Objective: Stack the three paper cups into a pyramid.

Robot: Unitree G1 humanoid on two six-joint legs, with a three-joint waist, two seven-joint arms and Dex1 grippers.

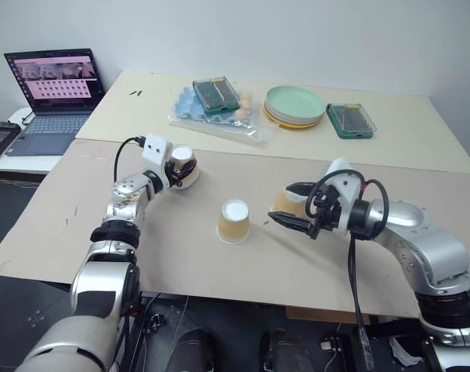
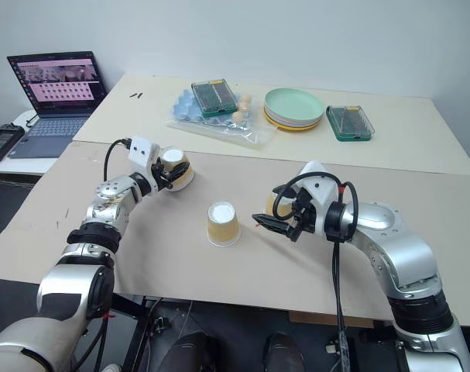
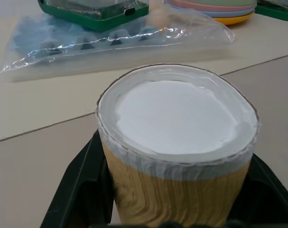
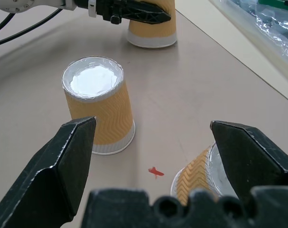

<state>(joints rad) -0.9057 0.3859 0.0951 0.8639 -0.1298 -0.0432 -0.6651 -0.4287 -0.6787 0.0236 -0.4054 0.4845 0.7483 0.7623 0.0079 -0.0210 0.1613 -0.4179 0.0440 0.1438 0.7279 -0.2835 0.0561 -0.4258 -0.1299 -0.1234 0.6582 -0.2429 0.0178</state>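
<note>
Three tan paper cups with white bases are on the near table [image 1: 180,256]. My left gripper [image 1: 175,168] is shut on one cup [image 1: 183,164], base up, its black fingers [image 3: 82,190] pressing both sides so the top bulges oval. A second cup [image 1: 235,222] stands upside down alone at the table's middle. The third cup [image 1: 284,204] is by my right gripper [image 1: 285,206], partly hidden behind its fingers. That gripper is open, its fingers [image 4: 72,156] spread wide and touching nothing. The third cup [image 4: 196,176] lies low under one of them.
On the far table are a plastic bag holding a blue tray [image 1: 219,124], two green boxes [image 1: 216,94] [image 1: 351,120] and stacked plates [image 1: 295,105]. A laptop [image 1: 53,89] stands at the far left. A small red mark [image 4: 155,172] is on the table near the third cup.
</note>
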